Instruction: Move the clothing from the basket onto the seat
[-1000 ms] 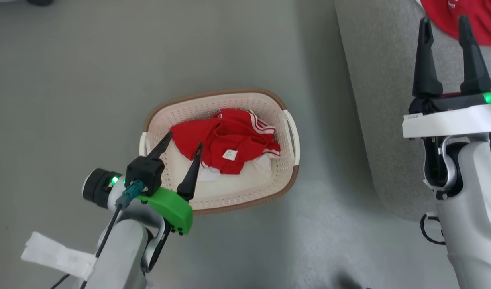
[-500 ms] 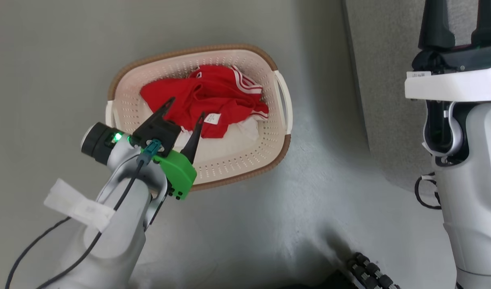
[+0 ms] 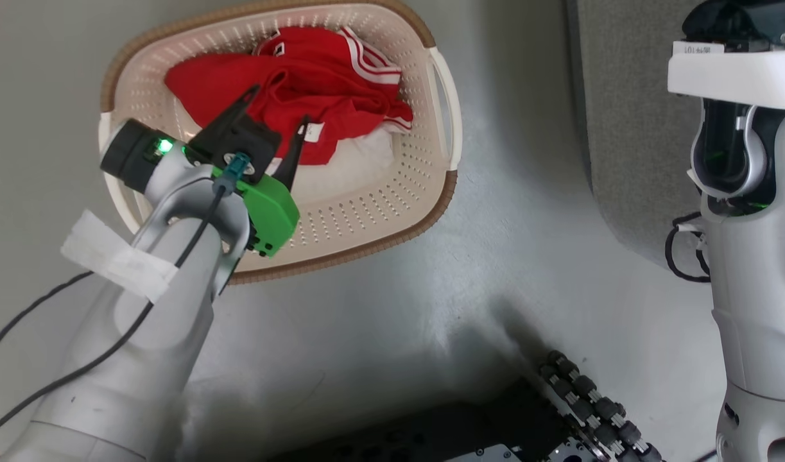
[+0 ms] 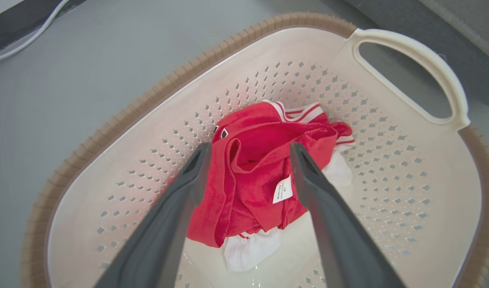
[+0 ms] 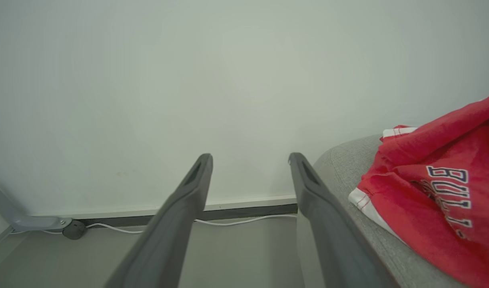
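1. Left gripper (image 4: pixel 249 146) is spread wide, empty, over the red garment (image 4: pixel 248 176) bunched in the cream basket (image 4: pixel 180 76).
2. The thick fold by the white tag (image 4: pixel 283 189) should be straddled deep, then clamped.
3. Right gripper (image 5: pixel 250 158) is spread, empty, beside the grey sofa (image 5: pixel 344 180).

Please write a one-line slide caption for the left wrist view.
Open left gripper pointing at the red clothing that lies crumpled inside the cream basket.

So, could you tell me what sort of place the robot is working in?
Probably a living-room-style indoor space, perhaps staged: a grey fabric sofa with a red jersey on it, a laundry basket on a smooth grey floor, and a plain wall with a skirting board.
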